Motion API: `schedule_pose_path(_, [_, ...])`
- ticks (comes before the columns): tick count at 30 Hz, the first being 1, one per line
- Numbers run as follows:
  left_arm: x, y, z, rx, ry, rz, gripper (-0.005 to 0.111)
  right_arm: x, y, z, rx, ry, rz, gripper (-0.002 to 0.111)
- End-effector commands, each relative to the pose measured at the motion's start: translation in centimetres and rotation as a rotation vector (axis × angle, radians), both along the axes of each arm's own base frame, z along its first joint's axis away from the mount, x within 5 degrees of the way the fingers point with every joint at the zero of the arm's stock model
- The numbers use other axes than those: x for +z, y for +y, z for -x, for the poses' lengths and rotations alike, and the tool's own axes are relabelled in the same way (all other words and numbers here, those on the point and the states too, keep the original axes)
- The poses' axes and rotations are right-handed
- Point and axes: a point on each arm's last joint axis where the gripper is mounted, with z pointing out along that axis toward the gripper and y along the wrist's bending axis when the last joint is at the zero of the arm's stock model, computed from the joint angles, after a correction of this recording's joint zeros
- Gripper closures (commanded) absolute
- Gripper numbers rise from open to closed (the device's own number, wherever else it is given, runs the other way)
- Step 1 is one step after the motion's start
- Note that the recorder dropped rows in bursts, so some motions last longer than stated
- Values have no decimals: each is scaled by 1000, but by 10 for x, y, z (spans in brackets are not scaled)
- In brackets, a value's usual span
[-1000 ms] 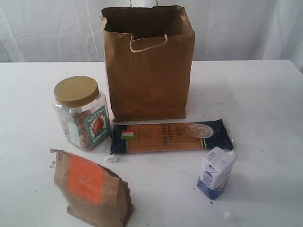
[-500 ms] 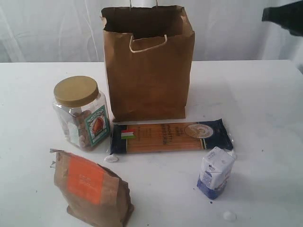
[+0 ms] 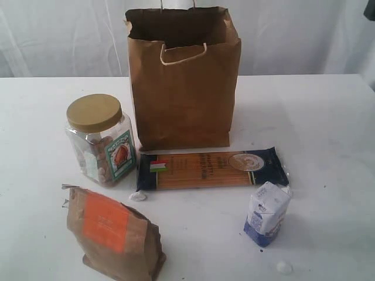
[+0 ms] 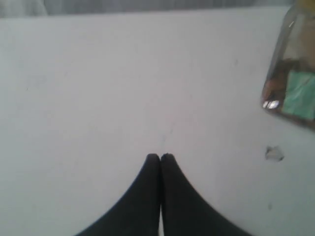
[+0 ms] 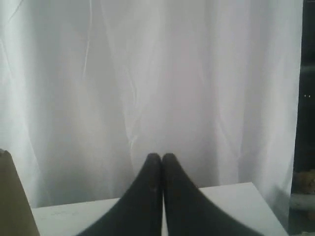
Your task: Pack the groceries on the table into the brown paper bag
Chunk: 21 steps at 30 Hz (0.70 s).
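The dark arm part (image 3: 370, 9) has nearly slipped out at the exterior view's upper corner; the groceries have not moved
The left gripper (image 4: 160, 156) is pinched closed and empty over bare worktop (image 4: 98, 98), with the clear gold-lidded jar (image 4: 291, 73) well off to the right of its tips. The right gripper (image 5: 160, 156), also closed and empty, faces the white curtain (image 5: 157, 73), with the brown paper bag (image 5: 9, 201) just to one side
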Motion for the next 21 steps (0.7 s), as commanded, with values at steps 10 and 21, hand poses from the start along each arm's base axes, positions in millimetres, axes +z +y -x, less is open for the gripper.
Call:
schedule_pose_path(10, [58, -26, 7, -302, -652, 103, 107, -58, 3, 11, 35, 366, -28, 108])
schedule_pose_path(21, [65, -29, 12, -355, -735, 189, 107, -56, 2, 10, -25, 310, -370, 108])
